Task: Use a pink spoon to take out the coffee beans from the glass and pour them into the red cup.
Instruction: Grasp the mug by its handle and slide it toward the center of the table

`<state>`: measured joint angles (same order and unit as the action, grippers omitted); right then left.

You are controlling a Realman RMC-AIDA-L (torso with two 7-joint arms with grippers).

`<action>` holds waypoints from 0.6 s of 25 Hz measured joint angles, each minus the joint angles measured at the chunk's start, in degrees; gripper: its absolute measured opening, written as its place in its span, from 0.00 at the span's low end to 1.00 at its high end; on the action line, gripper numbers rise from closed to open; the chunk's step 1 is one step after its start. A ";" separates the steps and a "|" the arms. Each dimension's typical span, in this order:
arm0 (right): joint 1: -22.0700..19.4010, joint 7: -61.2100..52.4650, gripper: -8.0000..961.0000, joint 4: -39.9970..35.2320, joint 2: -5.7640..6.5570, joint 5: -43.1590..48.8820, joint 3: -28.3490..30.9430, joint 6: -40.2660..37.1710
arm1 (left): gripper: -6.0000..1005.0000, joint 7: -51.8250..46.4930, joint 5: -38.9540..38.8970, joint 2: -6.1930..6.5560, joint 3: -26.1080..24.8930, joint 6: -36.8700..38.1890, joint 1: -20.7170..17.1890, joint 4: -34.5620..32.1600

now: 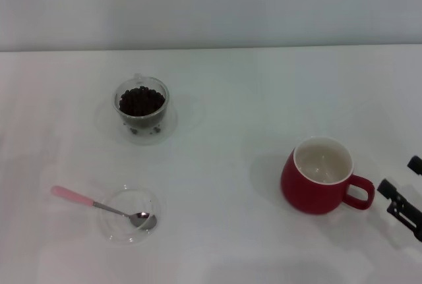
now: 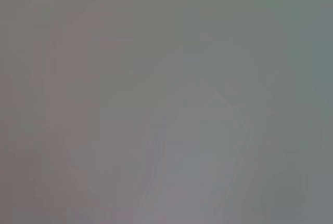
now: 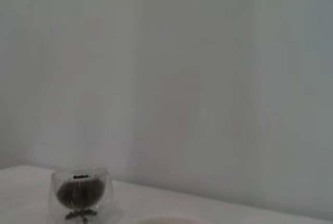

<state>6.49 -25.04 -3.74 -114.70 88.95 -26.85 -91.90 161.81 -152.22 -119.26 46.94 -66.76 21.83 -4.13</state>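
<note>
The pink spoon (image 1: 99, 205) lies at the front left of the white table, its pale handle pointing left and its metal bowl resting in a flat clear dish (image 1: 122, 226). Behind it stands the glass (image 1: 140, 106), filled with dark coffee beans (image 1: 141, 101); the right wrist view shows the same glass (image 3: 79, 193) from the side. The red cup (image 1: 320, 177) sits at the right with its handle pointing right and a cream inside that looks empty. Just right of that handle, my right gripper (image 1: 399, 175) is open at the picture's edge, holding nothing. My left gripper is out of view.
The glass has a clear double wall. The table's back edge (image 1: 211, 49) meets a pale wall. The left wrist view shows only a featureless grey surface.
</note>
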 joint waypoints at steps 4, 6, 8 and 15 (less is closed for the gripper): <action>-0.46 0.11 0.77 0.52 -0.03 -0.01 -0.16 2.37 | 0.88 0.00 -0.01 0.03 -0.01 -0.55 -0.02 -0.08; -0.30 0.39 0.77 0.95 -0.11 -0.01 0.03 3.91 | 0.88 0.00 0.00 -0.02 0.07 -0.79 0.14 -0.09; -0.01 0.59 0.77 1.33 -0.15 -0.01 -0.03 4.83 | 0.88 0.00 0.09 -0.07 0.15 -0.89 0.28 -0.10; 0.24 0.60 0.77 1.47 -0.18 0.00 -1.92 4.92 | 0.88 -0.14 0.05 -0.14 0.13 -1.53 0.00 0.20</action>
<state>6.73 -24.43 -2.27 -114.87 88.94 -28.77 -86.98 161.66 -152.18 -119.40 47.06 -68.29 21.83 -3.93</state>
